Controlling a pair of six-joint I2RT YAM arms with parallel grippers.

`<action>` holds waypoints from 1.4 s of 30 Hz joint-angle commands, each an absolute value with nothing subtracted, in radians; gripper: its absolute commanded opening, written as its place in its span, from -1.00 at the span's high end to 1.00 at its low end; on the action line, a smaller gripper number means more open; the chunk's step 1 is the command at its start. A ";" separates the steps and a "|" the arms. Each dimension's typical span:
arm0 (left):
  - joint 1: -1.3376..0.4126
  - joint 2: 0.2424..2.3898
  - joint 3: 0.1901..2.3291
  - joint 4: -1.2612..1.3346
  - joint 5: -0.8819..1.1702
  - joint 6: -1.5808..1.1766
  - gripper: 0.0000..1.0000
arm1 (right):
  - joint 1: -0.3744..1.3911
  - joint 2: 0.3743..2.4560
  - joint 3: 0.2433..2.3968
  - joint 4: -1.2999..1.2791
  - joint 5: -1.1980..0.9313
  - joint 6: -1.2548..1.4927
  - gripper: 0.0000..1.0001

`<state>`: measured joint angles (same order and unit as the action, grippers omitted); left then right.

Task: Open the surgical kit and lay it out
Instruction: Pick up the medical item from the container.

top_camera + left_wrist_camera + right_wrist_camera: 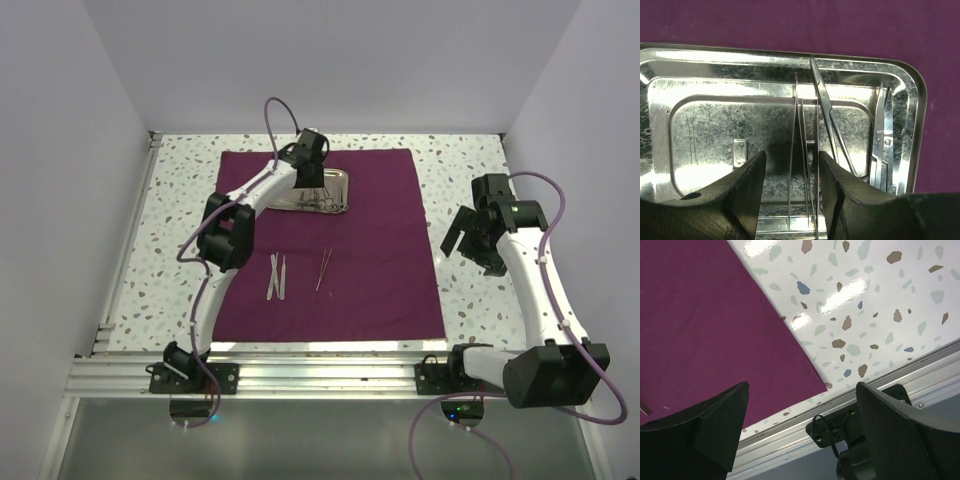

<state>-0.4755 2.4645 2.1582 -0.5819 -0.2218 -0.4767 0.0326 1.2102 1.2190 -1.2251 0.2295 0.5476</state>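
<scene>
The next pick turns on how the thin probes [803, 150] lie against the left hand [791, 167]. In the left wrist view they lie in the steel tray [690, 60], directly below the hand. Their long axis points straight away from the wrist, across the tray's short way, so the two fingers [752, 185] stand one on each side of the bundle. A squeeze would therefore cross the probes squarely rather than run along them. The hand is about half open and grips nothing; I cannot tell whether the finger pads are touching the metal yet. A longer slim instrument [827, 115] lies slanted just beside the right-hand finger and could be caught along with them — that is the risk, in my judgement. The tray sits on the far part of the purple cloth [370, 270], which is spread flat on the counter [470, 150]. A pair of tweezers [277, 275] and two thin pieces [322, 268] are already laid out nearer the arms. The right hand [801, 390] hangs wide open and empty off the cloth's right edge, well apart from the tray — the left arm is plainly the nearer.
</scene>
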 commanded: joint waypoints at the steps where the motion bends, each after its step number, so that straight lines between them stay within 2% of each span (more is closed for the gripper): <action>1: -0.471 2.375 2.111 -0.523 -0.245 -0.450 0.05 | 0.037 1.219 1.250 -1.238 0.259 0.531 -0.83; 7: -0.468 2.347 2.045 -0.526 -0.264 -0.445 0.19 | 0.037 1.223 1.243 -1.229 0.256 0.528 -0.83; 22: -0.460 2.381 2.049 -0.529 -0.241 -0.431 0.22 | 0.037 1.227 1.235 -1.220 0.262 0.526 -0.84; 31: -0.469 2.482 2.080 -0.583 -0.209 -0.413 0.55 | 0.037 1.226 1.233 -1.218 0.268 0.523 -0.84; 34: -0.472 2.494 2.077 -0.587 -0.209 -0.405 0.82 | 0.037 1.223 1.232 -1.218 0.268 0.522 -0.83; 35: -0.472 2.496 2.075 -0.592 -0.206 -0.405 1.00 | 0.037 1.223 1.230 -1.219 0.268 0.522 -0.84; 42: -0.471 2.409 2.075 -0.597 -0.206 -0.390 1.00 | 0.035 1.216 1.230 -1.212 0.247 0.522 -0.83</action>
<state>-0.4717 2.4401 2.0701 -0.5549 -0.2268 -0.4156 0.0326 1.2240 1.2190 -1.2213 0.2447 0.5365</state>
